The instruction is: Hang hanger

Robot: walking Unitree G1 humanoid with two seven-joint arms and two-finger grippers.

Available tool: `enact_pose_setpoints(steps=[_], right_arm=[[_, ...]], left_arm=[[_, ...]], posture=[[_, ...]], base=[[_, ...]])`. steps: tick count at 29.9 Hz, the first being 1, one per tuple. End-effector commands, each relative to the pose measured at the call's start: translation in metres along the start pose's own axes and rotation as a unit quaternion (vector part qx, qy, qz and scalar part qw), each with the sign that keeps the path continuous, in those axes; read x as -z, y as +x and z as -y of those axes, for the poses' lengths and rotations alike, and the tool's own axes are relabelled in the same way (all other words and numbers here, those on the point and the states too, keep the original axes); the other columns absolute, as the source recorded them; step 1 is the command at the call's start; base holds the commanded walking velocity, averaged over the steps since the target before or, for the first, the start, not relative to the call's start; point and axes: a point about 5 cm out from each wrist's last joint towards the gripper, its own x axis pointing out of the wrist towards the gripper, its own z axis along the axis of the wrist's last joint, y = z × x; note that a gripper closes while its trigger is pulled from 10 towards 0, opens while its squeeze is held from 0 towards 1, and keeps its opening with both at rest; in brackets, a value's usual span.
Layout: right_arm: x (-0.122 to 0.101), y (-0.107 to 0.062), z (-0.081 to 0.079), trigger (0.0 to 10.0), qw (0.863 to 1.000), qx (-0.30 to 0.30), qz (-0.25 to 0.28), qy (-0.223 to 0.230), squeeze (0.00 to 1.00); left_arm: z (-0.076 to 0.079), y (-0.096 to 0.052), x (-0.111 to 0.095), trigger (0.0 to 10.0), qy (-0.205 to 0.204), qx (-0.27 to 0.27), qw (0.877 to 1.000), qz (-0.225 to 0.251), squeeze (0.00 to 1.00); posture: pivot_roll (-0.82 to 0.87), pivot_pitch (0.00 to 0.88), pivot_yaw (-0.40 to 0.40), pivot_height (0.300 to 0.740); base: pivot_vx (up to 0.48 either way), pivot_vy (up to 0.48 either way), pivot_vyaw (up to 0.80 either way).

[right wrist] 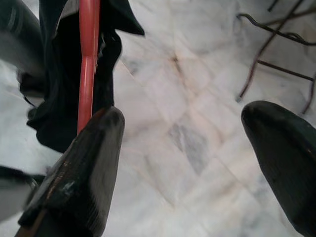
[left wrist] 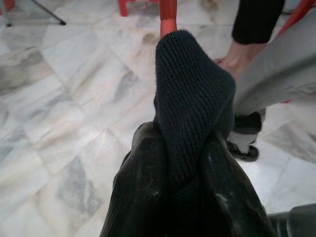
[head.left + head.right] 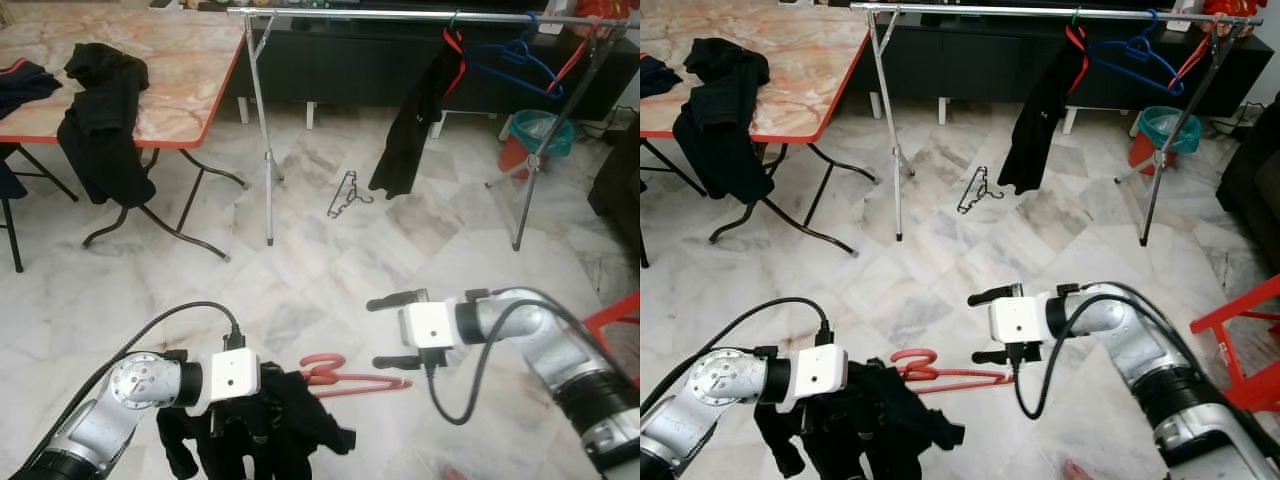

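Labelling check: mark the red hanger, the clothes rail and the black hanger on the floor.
red hanger [image 3: 322, 368], left eye view, hook end
clothes rail [image 3: 400, 15], left eye view, middle of top bar
black hanger on the floor [image 3: 347, 193], left eye view, wire body

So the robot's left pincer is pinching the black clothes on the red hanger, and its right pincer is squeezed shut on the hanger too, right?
Not quite. The left pincer does pinch the black clothes on the red hanger, but the right pincer is open, not squeezed shut. The right wrist view shows its two fingers wide apart, with the hanger running beside one of them.
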Motion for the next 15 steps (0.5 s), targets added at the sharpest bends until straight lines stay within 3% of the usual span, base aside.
enact_pose_setpoints(steps=[1, 7, 12, 15], right_arm=[[-0.001, 0.001, 0.0, 10.0, 1.0, 0.001, 0.015, 0.004, 0.0], [-0.006, 0.01, -0.014, 10.0, 0.995, -0.036, 0.074, 0.053, 0.0], [-0.006, 0.007, -0.025, 10.0, 0.99, -0.086, 0.087, 0.068, 0.0], [-0.003, 0.007, -0.023, 10.0, 0.992, -0.075, 0.076, 0.065, 0.0]], left_arm=[[-0.002, 0.0, -0.009, 10.0, 0.009, 0.007, 1.0, 0.014, 0.0], [-0.005, 0.005, -0.014, 10.0, 0.0, -0.008, 1.0, 0.03, 0.0], [-0.006, 0.006, -0.013, 10.0, -0.007, -0.006, 1.0, 0.029, 0.0], [-0.006, 0.006, -0.013, 10.0, -0.008, -0.007, 1.0, 0.029, 0.0]], posture=[[0.03, 0.086, -0.019, 0.74], [0.03, 0.085, -0.019, 0.74], [0.03, 0.082, -0.019, 0.74], [0.03, 0.081, -0.018, 0.74]], base=[[0.0, 0.0, 0.0], [0.0, 0.0, 0.0], [0.0, 0.0, 0.0], [0.0, 0.0, 0.0]])
